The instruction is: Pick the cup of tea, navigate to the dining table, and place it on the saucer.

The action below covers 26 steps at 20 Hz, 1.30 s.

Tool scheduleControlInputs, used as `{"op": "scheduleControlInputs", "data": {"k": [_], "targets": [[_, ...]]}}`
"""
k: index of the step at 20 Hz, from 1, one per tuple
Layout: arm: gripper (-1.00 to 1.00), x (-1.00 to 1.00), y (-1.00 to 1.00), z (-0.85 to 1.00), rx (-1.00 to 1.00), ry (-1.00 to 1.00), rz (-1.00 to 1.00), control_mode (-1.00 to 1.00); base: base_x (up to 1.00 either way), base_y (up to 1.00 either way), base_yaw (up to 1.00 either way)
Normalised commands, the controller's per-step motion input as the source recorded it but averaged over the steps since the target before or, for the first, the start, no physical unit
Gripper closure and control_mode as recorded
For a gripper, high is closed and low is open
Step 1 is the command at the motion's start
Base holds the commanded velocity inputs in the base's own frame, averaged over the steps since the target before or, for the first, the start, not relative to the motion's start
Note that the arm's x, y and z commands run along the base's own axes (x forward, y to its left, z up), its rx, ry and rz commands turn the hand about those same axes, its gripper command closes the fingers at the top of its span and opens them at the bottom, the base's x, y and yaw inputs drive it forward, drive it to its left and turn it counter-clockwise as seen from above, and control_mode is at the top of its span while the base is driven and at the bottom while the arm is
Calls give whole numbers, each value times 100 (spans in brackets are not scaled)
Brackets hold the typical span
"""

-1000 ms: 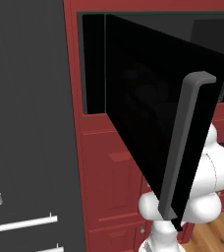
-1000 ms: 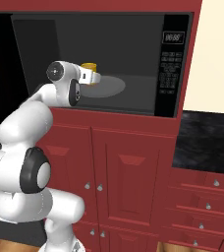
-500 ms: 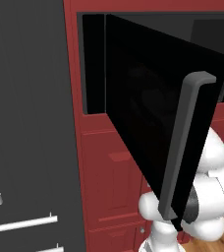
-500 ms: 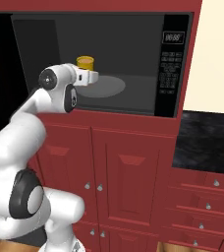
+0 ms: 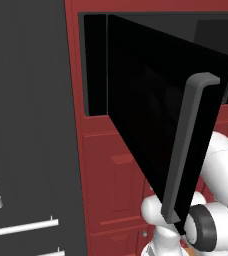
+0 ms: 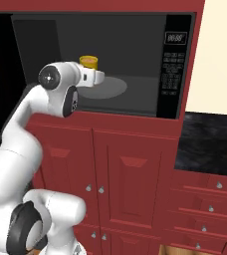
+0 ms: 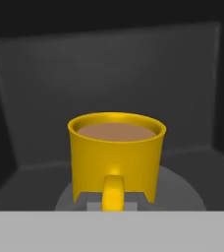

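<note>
Hand view: the cup of tea (image 7: 116, 160) sits dead ahead, handle (image 7: 113, 193) facing the camera, over the grey turntable (image 7: 182, 189) inside the dark microwave (image 6: 135, 60). Fingertips not visible here, so can't tell if the gripper is closed on the cup or how wide it is. Right base view has the arm (image 6: 46, 104) reaching into the cavity, cup at the wrist end, rim just showing above it. Best practice for this step, as I judge it: keep the cup level, pull straight back out, stay clear of the open door (image 5: 161, 125) on the left. Cup is plain yellow, straight-sided, nearly full of brown tea, so spill risk if tilted.
</note>
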Motion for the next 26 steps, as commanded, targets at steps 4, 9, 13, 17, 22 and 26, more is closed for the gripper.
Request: {"op": "scheduleControlInputs", "data": {"k": [4, 9, 13, 17, 22, 26], "targets": [[100, -84, -32, 1, 0, 0, 12, -100, 0, 0, 0], [100, -74, -16, 9, 0, 3, 19, -100, 0, 0, 0], [100, -74, -12, 10, -1, 0, 17, -100, 0, 0, 0], [100, -82, -12, 35, 0, 0, 12, -100, 0, 0, 0], [100, -80, -3, 38, -1, 0, 8, -100, 0, 0, 0], [100, -86, -2, 32, 0, 0, 7, -100, 0, 0, 0]]}}
